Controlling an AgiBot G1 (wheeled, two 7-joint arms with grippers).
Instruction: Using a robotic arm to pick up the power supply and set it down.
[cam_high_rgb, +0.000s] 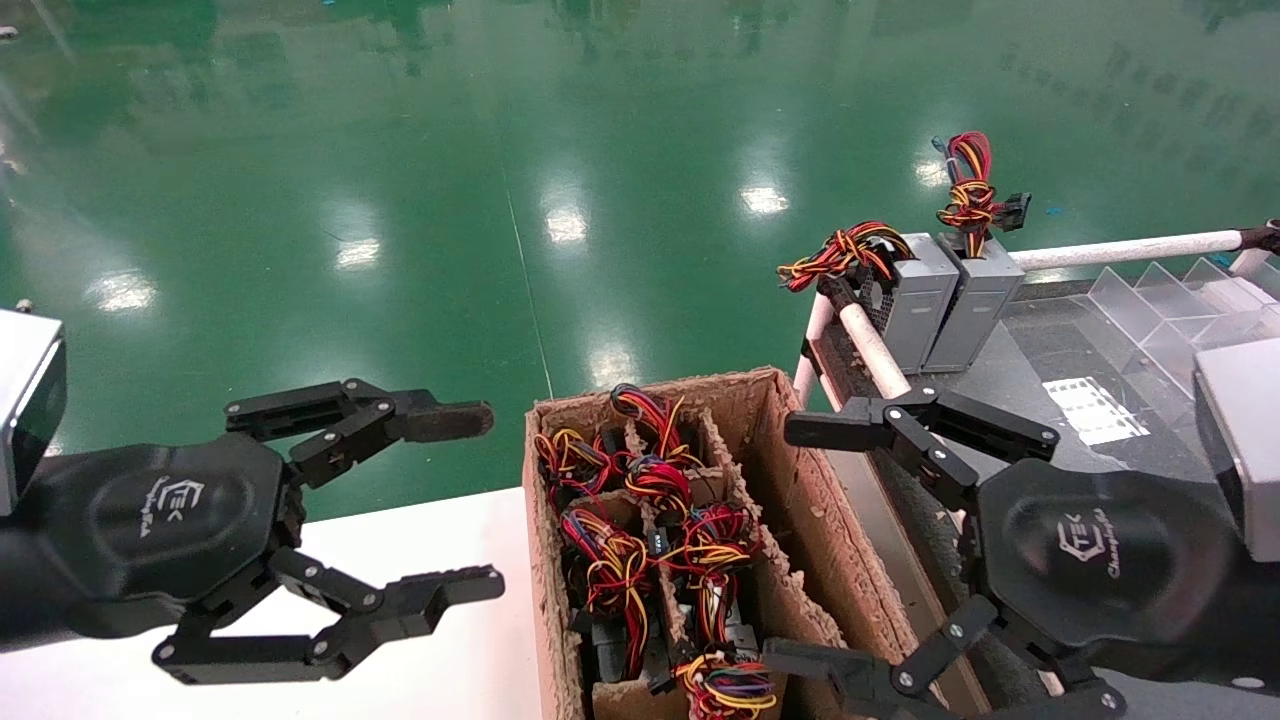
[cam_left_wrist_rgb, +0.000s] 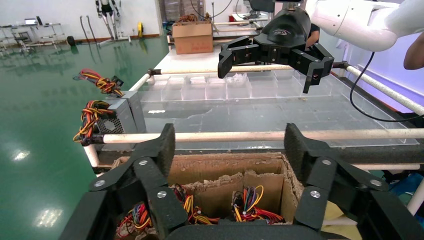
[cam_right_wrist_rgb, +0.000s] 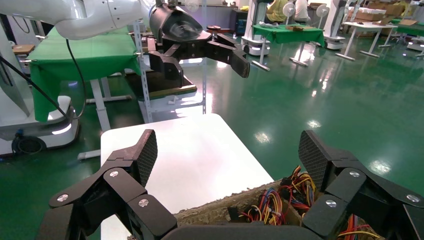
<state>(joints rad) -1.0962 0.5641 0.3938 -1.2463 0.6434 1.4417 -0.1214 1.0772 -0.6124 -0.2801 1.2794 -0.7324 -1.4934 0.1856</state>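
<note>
Several power supplies sit in the compartments of a worn cardboard box (cam_high_rgb: 800, 480), showing mostly their red, yellow and black wire bundles (cam_high_rgb: 640, 540). Two more grey power supplies (cam_high_rgb: 925, 300) stand upright at the far corner of the dark table (cam_high_rgb: 1030, 350), wires on top. My right gripper (cam_high_rgb: 785, 545) hovers open over the box's right side, empty; its wrist view looks across the box and white table to the left gripper, with wires at the bottom edge. My left gripper (cam_high_rgb: 495, 500) hangs open and empty left of the box, one fingertip pad worn brown.
A white table (cam_high_rgb: 450, 540) lies under the left gripper. White padded rails (cam_high_rgb: 1120, 248) border the dark table, and a clear plastic divider tray (cam_high_rgb: 1170, 300) sits on it. Green floor lies beyond. Cardboard partitions (cam_left_wrist_rgb: 220, 167) split the box.
</note>
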